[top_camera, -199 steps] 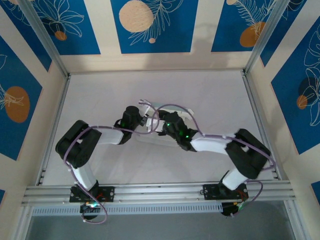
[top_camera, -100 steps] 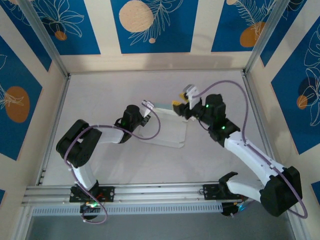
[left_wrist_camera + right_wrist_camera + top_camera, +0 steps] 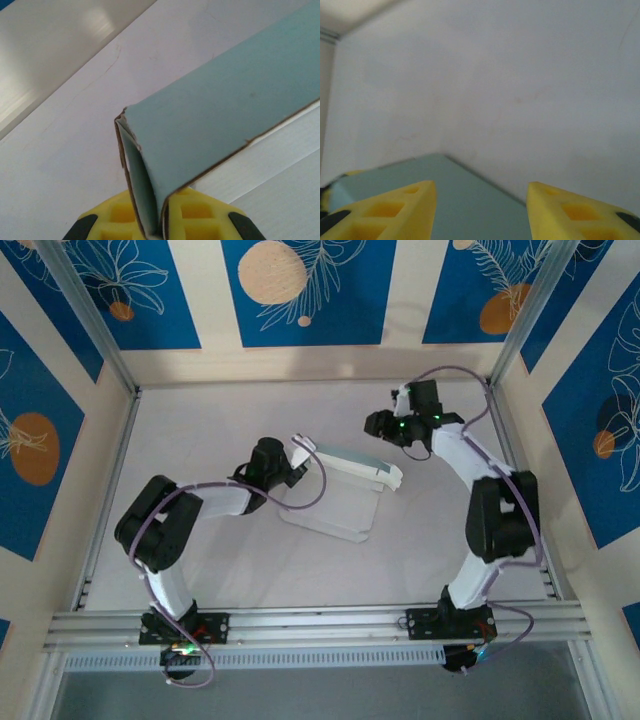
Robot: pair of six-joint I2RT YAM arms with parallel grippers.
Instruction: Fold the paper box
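Note:
The paper box (image 3: 345,468) is pale grey-green card in the middle of the table, one panel lifted and the rest lying flat toward the near side. My left gripper (image 3: 296,454) is shut on its left end. In the left wrist view the card (image 3: 225,110) curves up from between the yellow pads (image 3: 200,217), pinched at the gripper (image 3: 162,222). My right gripper (image 3: 378,426) hovers behind the box's right end, open. In the right wrist view its gripper (image 3: 480,200) has yellow fingers (image 3: 400,207) set wide apart, and a corner of the card (image 3: 470,210) lies beyond them, untouched.
The white table (image 3: 200,420) is fenced by aluminium rails along the near edge (image 3: 320,625) and both sides (image 3: 510,460). Blue and cream patterned walls stand close behind. The right arm's elbow (image 3: 500,510) rises at the right side.
My right arm has swung away from the box, from over its middle to just behind its right end. The lifted panel is now uncovered. My left gripper has kept its hold.

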